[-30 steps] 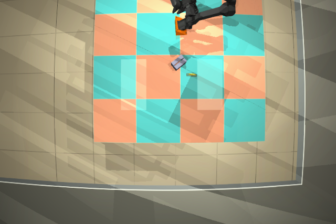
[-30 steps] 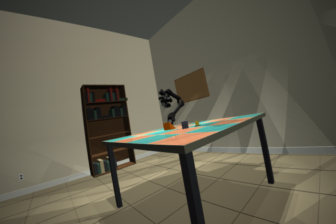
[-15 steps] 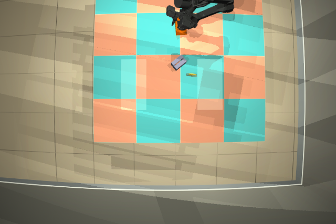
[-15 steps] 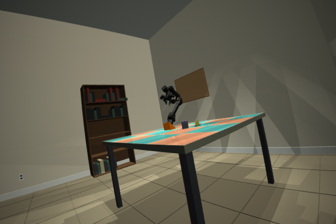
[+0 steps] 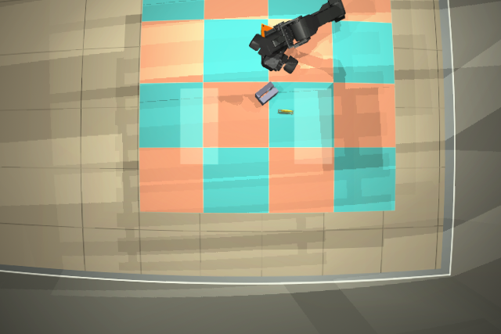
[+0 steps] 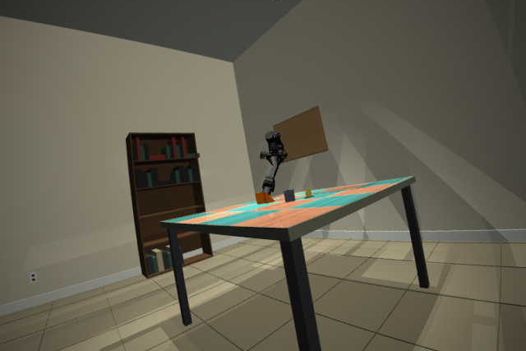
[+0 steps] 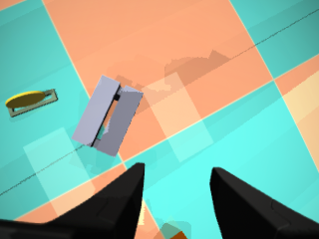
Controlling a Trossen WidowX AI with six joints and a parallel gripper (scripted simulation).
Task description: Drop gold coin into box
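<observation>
The arm is working through the approach: the gripper (image 7: 176, 199) is hanging high above the table (image 5: 170, 177), jaws partly parted and holding nothing. The coin (image 7: 26, 99) is standing on edge in its holder (image 7: 49, 98), well apart from the fingers, just beside the box (image 7: 107, 116). The next move is likely calling for a swing over the coin, a turn of the wrist to straddle its thin faces, then a descent. The wrist view is showing the slot (image 7: 107, 119) running along the lid. The top view is showing the coin (image 5: 285, 111) only as a thin sliver. The exterior view is showing the arm's height.
</observation>
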